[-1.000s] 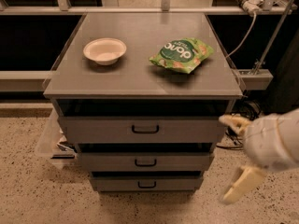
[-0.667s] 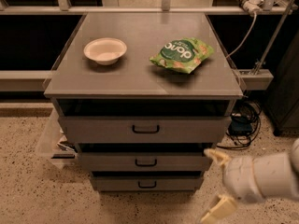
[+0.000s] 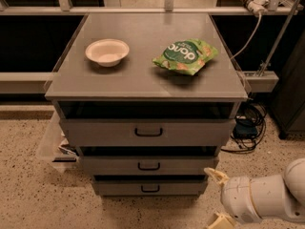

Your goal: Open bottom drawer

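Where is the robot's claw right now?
The claw is low at the bottom right of the camera view, open, just right of the bottom drawer and not touching its handle.

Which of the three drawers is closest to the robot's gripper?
The bottom drawer, the lowest and narrowest front. The open gripper hangs at lower right, just beyond its right end; the other two drawers sit higher up.

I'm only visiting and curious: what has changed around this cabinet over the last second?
The robot's hand, fingers spread and holding nothing, has dropped lower and moved left, closer to the bottom drawer, without touching it. The drawer looks just as it did, and the bowl and the green bag on top have not moved.
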You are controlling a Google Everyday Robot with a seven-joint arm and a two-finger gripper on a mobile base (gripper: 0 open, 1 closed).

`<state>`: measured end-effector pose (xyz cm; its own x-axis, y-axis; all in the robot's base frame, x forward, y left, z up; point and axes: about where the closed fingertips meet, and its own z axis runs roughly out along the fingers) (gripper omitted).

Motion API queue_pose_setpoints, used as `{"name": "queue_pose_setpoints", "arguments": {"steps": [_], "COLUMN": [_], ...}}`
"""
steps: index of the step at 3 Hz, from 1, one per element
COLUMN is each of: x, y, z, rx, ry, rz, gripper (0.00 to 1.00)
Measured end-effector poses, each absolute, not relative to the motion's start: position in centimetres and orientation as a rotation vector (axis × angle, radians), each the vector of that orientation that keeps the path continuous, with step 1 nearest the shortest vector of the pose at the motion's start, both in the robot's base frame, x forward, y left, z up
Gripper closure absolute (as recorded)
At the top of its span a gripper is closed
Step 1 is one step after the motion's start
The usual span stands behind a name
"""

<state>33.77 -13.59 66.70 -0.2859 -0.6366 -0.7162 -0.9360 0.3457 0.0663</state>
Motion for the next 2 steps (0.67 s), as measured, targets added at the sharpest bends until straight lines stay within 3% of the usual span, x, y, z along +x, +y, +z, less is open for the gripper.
{"name": "queue_pose_setpoints", "arguments": {"steps": [2], "x": [35.5], "y": [-18.4], "z": [58.7], "rx": [-1.095], "ry": [1.996], "rz": [0.661], "gripper": [0.00]}}
